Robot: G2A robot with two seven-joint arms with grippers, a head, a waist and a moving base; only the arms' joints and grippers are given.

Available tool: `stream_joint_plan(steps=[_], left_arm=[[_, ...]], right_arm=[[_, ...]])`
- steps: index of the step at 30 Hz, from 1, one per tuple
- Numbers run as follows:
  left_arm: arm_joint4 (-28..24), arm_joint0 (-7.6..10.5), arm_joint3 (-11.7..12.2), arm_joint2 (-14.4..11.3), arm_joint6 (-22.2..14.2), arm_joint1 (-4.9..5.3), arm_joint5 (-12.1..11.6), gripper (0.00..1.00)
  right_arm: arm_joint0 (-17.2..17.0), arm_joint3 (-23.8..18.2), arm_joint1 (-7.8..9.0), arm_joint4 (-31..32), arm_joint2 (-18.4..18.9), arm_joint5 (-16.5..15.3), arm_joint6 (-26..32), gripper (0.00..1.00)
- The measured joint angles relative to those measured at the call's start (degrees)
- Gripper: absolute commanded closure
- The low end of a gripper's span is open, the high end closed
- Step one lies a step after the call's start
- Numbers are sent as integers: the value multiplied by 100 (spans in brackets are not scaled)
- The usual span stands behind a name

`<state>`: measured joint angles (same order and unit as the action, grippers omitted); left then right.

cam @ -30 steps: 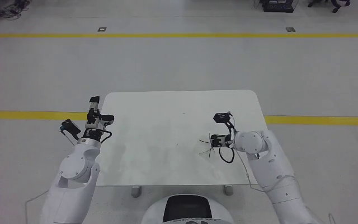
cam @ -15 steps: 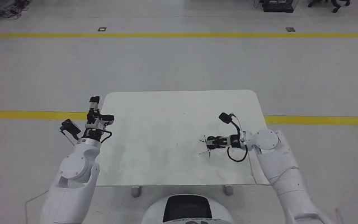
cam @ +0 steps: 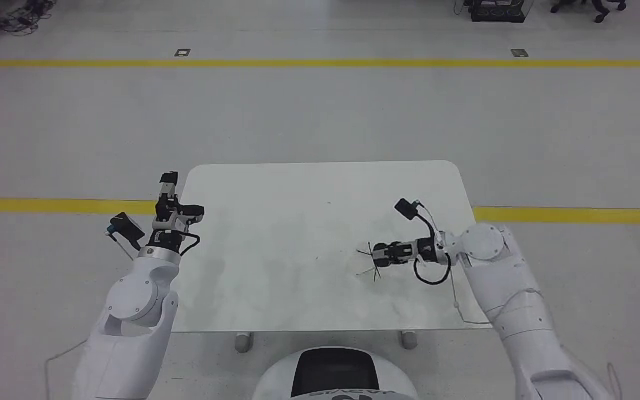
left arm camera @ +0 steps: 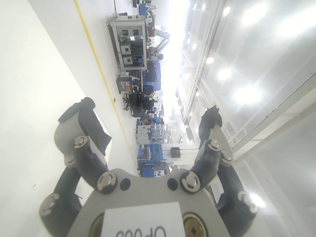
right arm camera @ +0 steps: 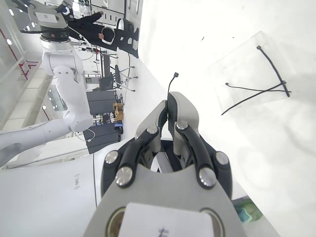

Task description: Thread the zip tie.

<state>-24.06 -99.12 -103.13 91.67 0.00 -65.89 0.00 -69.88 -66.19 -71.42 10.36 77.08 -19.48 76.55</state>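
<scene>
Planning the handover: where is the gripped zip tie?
The zip tie sticks out of the shut right tool, over the right side of the table near the loose ties.

A thin black zip tie (right arm camera: 172, 81) sticks out from the pinched fingertips of the right gripper (right arm camera: 167, 109), its small square head at the free end, raised off the table (cam: 300, 200). Three more black ties (right arm camera: 271, 67) lie loose and crossed over one another on a clear sheet (right arm camera: 237, 57) just beside it.
</scene>
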Motion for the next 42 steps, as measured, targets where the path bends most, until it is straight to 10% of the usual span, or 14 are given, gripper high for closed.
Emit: stream_joint_plan(steps=[35, 42], left_arm=[[0, 0, 0, 0, 0, 0, 0, 0], [0, 0, 0, 0, 0, 0, 0, 0]], right_arm=[[-734, -956, 160, -1900, 623, 0, 309, 100], [-1022, -1169, 89, -2021, 348, 0, -776, 100]])
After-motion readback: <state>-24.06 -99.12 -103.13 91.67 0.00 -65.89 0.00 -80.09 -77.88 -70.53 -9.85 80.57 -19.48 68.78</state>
